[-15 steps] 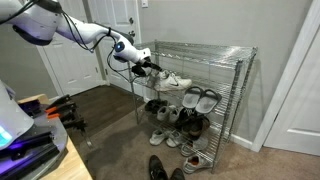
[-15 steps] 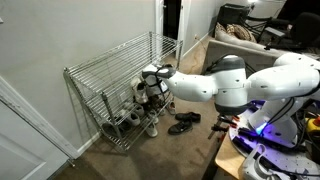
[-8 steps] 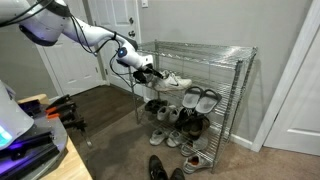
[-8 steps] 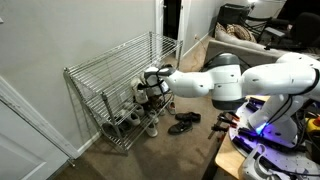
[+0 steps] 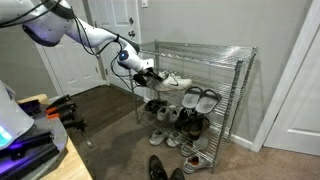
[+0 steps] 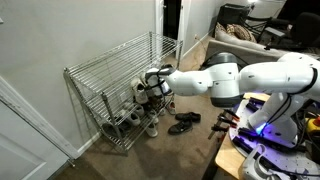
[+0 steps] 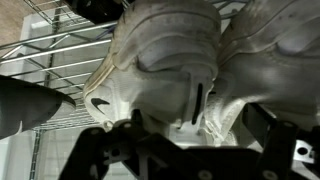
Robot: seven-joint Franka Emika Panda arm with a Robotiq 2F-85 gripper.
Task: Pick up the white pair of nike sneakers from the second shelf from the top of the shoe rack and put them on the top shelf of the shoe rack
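The white pair of nike sneakers (image 5: 172, 80) lies side by side, left of center, on the second shelf from the top (image 5: 218, 84) of the chrome shoe rack (image 5: 228, 68).

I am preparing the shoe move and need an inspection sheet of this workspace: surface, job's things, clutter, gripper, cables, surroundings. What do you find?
Surface: shoe rack stands on a brown floor; no shoes seen on its top shelf.
Job's things: white pair of nike sneakers lie side by side on the second shelf from the top.
Clutter: grey-and-white slip-ons beside the sneakers on the same shelf; more shoes on the lower tiers; dark shoes on the floor in front.
Gripper: gripper at the sneakers' near end, fingers on either side; fully open, not gripping.
Cables: nothing seen on the floor by the rack.
Surroundings: white door, grey wall.
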